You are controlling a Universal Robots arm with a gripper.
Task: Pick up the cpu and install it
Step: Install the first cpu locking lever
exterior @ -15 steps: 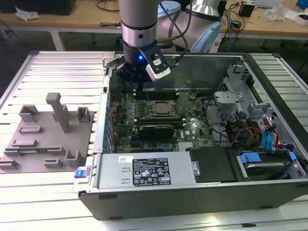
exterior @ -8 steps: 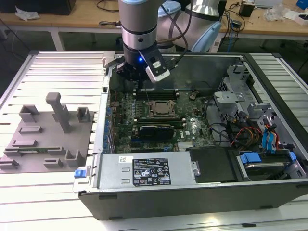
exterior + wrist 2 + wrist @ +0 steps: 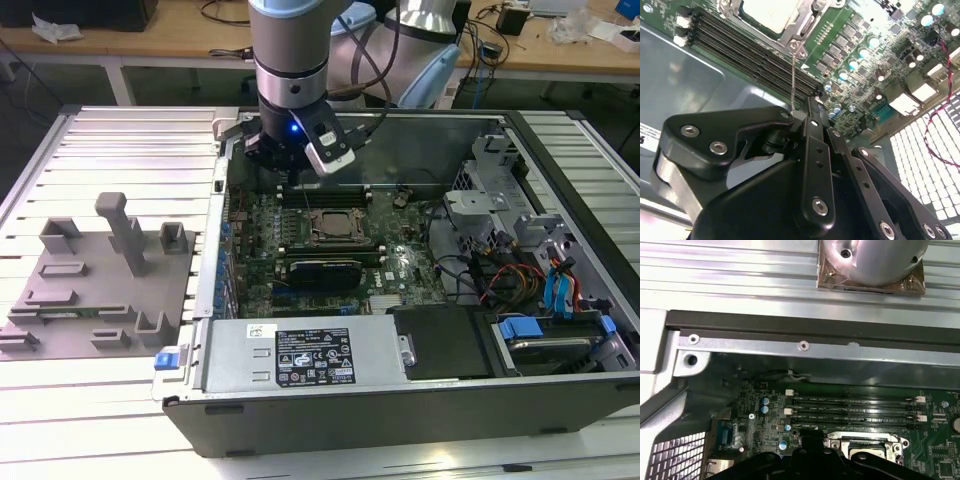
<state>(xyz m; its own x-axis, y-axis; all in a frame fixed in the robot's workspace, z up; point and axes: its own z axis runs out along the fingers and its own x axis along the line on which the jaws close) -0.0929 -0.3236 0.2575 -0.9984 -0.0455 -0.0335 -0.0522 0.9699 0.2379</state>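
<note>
My gripper (image 3: pixel 285 172) hangs inside the open computer case, just behind the socket (image 3: pixel 335 226) toward the exterior view's left. In the second wrist view the black fingers (image 3: pixel 815 145) meet at their tips, so the gripper (image 3: pixel 807 107) is shut. A thin metal rod (image 3: pixel 793 80) rises from the socket's corner, and its end meets the fingertips. I cannot tell whether the rod is gripped. The cpu (image 3: pixel 770 11) shows as a pale flat square lying inside the socket's metal frame (image 3: pixel 807 22).
Memory slots (image 3: pixel 755 55) run beside the socket. A grey plastic tray (image 3: pixel 100 290) with upright blocks lies outside the case on the exterior view's left. The power supply (image 3: pixel 300 355) sits at the front, with drive cages and cables (image 3: pixel 540 270) at the right.
</note>
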